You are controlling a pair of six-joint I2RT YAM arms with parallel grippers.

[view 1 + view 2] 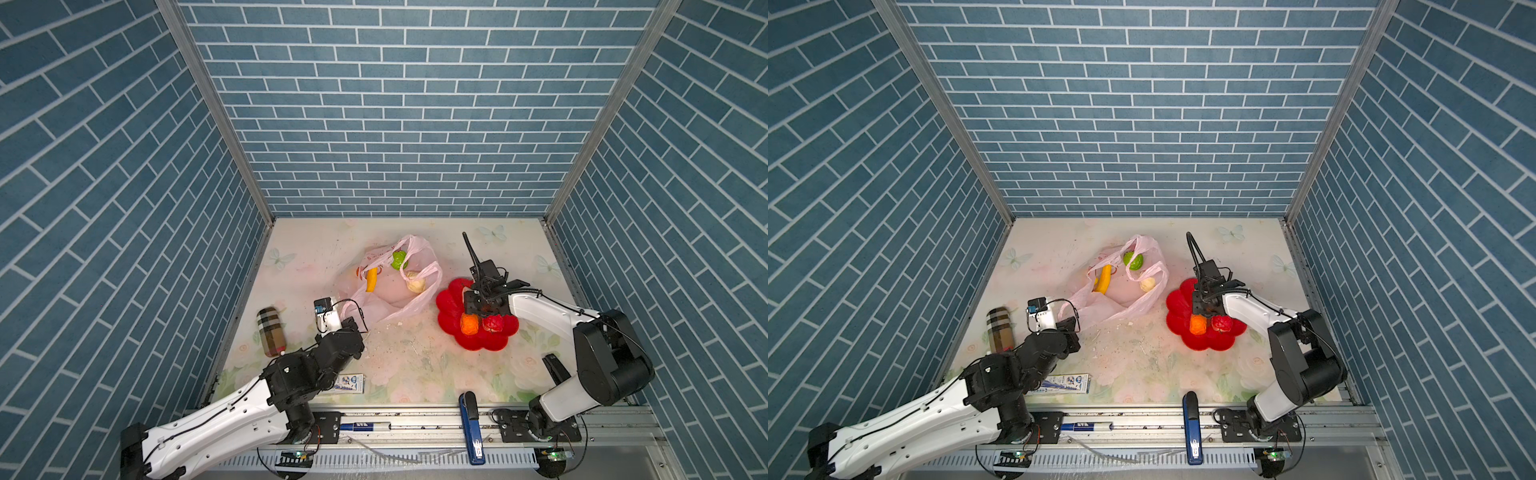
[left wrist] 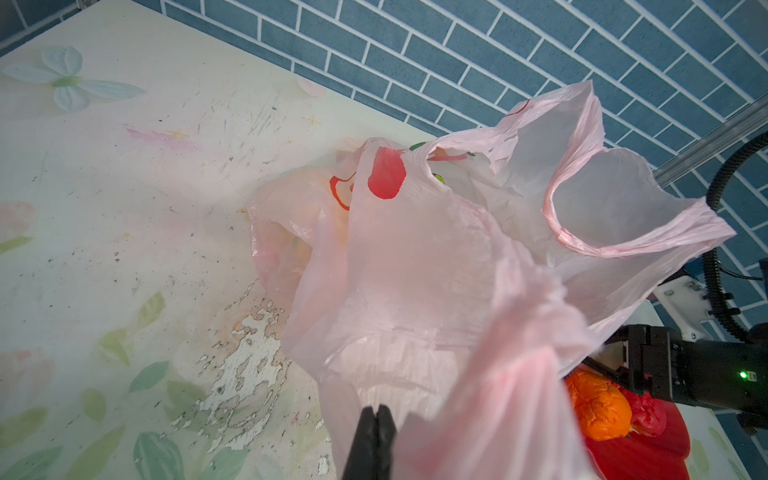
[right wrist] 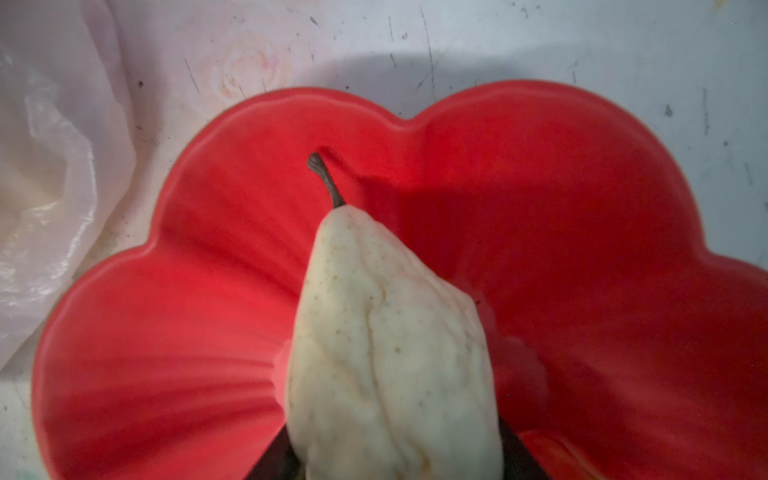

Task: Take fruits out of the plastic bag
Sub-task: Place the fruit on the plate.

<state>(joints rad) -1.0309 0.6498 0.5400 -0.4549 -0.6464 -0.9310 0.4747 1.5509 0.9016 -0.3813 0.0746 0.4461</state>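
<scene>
While left pincer clenches plastic bag, right pincer half-spread, grasping beige pear over red plate.

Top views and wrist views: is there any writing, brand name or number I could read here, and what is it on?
Nothing can be read outright.
plastic bag: red printed shapes, no legible letters.
small flat box: blue print, too small to read.
marker: dark lettering, too blurred.
blue stapler: white label, too small.
</scene>
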